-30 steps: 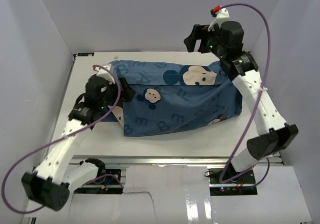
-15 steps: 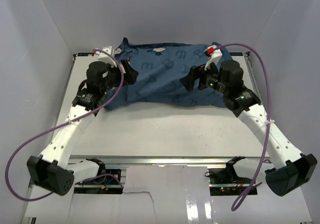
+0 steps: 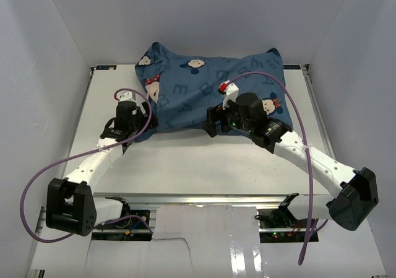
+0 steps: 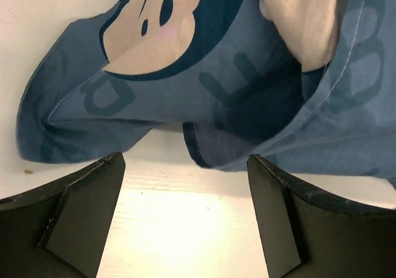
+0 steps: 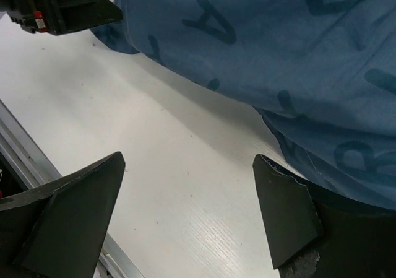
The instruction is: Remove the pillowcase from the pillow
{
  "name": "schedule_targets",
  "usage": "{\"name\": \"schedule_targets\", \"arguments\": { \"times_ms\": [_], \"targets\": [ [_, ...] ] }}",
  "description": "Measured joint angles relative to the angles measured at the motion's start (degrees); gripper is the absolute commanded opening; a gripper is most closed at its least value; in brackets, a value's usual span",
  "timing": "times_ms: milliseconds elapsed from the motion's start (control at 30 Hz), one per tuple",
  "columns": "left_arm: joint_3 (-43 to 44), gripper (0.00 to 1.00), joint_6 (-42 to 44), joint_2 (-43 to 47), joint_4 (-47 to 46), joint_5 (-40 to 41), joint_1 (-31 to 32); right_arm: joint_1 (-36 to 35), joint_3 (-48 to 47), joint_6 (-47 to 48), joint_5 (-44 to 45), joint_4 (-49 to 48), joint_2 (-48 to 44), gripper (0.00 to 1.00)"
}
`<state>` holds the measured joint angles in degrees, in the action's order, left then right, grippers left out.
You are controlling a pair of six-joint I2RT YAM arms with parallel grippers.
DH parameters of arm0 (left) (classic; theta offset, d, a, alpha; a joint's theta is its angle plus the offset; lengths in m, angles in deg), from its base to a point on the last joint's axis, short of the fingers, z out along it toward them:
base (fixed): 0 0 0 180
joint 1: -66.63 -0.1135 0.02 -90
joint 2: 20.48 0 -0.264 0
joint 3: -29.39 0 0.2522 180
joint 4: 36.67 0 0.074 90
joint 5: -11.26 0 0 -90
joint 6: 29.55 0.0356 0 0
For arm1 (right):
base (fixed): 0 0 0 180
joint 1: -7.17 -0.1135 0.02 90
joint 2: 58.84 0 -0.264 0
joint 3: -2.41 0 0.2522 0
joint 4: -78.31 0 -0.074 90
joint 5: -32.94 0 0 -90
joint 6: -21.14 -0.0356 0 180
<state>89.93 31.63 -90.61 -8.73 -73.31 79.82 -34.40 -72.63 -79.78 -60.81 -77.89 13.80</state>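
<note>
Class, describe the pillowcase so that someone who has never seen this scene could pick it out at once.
Find the white table and look to its far edge, by the back wall. The plump bundle there is the pillowcase: the only soft blue thing, printed with mouse faces, red bows and letters, unlike the hard white-and-black arms in front of it.

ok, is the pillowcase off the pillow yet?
Not off. The pillowcase looks plump and filled, and no white pillow shows outside it in any view.
</note>
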Motion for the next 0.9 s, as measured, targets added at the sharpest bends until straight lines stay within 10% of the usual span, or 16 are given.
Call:
{"name": "schedule_targets", "arguments": {
  "times_ms": [500,533,567,633,900],
  "targets": [
    [-3.5,0.8,0.7,-11.6,-21.3,-12.3,-10.1,-1.3,2.6,0.9,0.8,-1.0,-5.0,0.9],
    [-4.5,0.69,0.6,-11.8,-23.3,-14.7,-10.1,-1.3,3.0,1.0,0.8,-1.0,-5.4,0.9],
    [-5.5,0.29,0.3,-11.9,-24.9,-16.7,-10.1,-1.3,3.1,1.0,0.8,-0.7,-5.7,0.9],
    [-7.2,0.05,-0.3,-12.0,-26.8,-20.4,-9.4,-1.3,3.1,1.1,0.8,-0.8,-6.3,0.9],
    [-19.7,0.0,-5.9,9.0,-23.9,-14.4,9.4,-3.8,2.1,1.3,5.2,-0.5,-5.7,0.95]
  ]
}}
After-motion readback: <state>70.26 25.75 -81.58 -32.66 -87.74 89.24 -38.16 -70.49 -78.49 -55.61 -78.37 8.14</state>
